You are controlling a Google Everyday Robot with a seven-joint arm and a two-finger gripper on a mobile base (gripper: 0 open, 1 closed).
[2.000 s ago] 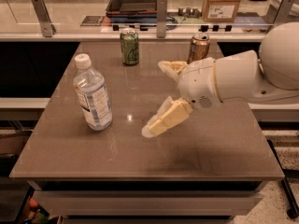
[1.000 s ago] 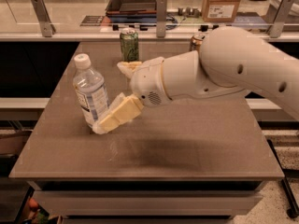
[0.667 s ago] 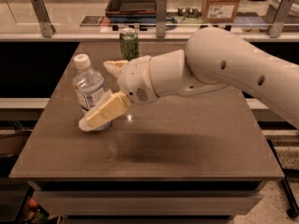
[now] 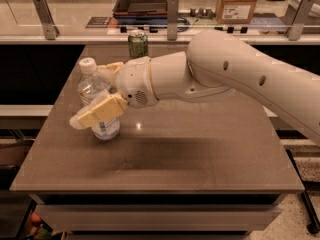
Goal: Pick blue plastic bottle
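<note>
The bottle [image 4: 106,128] stands upright on the bench's [image 4: 200,159] left side. The pincer [image 4: 90,95] is released, straddling it: one finger crosses its front, the other sits behind its shoulder. A can [image 4: 138,43] stands well behind

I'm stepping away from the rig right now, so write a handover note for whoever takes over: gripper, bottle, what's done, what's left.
Gripper: open, over the left part of the table, its fingers straddling the bottle, one in front and one behind.
Clear bluish plastic water bottle with white cap: upright on the brown table, not lifted.
Green can: at the far edge, apart from the gripper.
Done: reach and line-up.
Left: close the fingers and lift.
</note>
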